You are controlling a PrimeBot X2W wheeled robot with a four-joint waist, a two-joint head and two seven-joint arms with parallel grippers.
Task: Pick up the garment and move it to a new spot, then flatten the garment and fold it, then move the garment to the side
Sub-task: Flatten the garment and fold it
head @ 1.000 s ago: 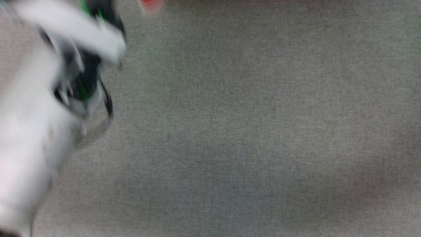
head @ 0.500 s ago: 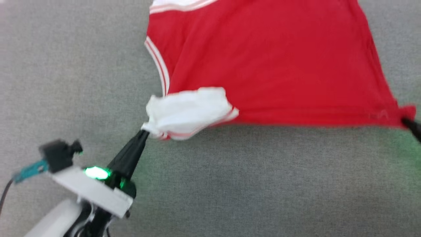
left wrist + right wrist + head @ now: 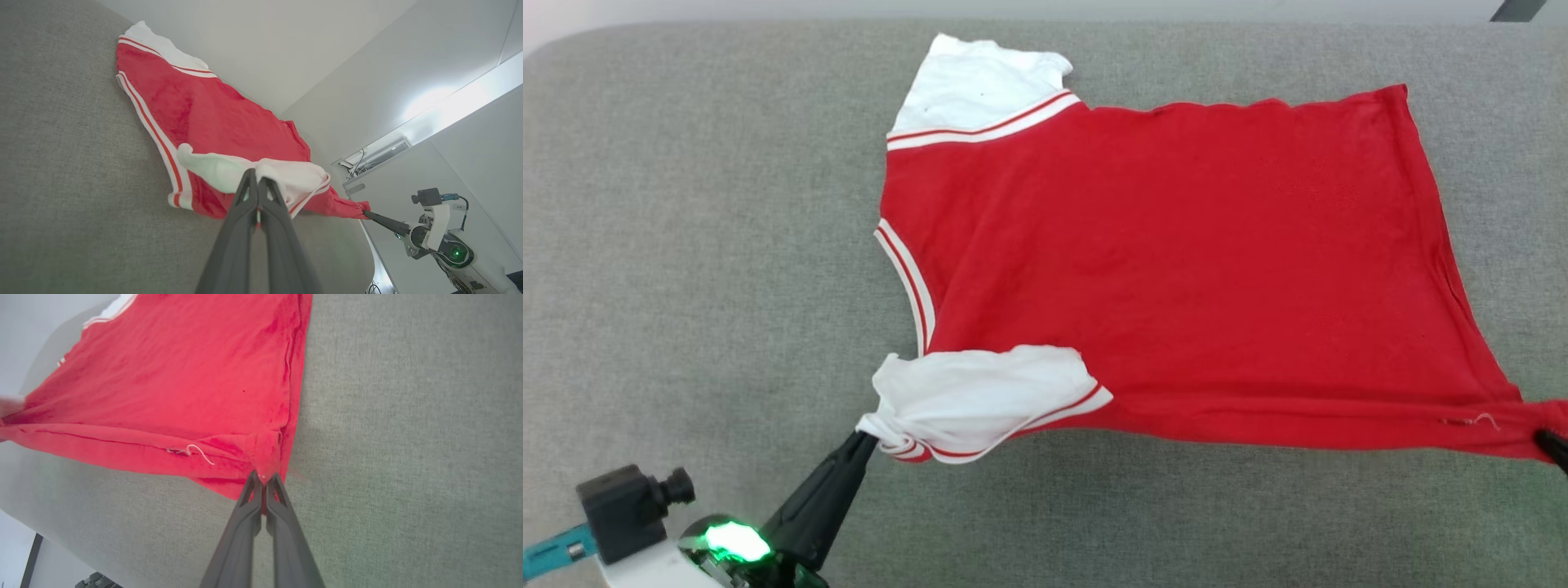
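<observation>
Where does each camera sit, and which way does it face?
Head view: on the head, facing down at the shirt on the grey surface; left gripper lower left, right gripper at the right edge.
Left wrist view: on the left wrist, facing along its gripper at the pinched white sleeve; right gripper beyond.
Right wrist view: on the right wrist, facing along its gripper at the pinched hem corner.
Shared: head and left wrist views show both grippers.

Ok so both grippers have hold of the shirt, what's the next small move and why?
Probably lower both grippers to lay the near edge down. The left gripper is shut on the bunched white sleeve, the right gripper on the hem corner, and the shirt otherwise lies spread on the grey surface, so that edge seems the last part to flatten.
</observation>
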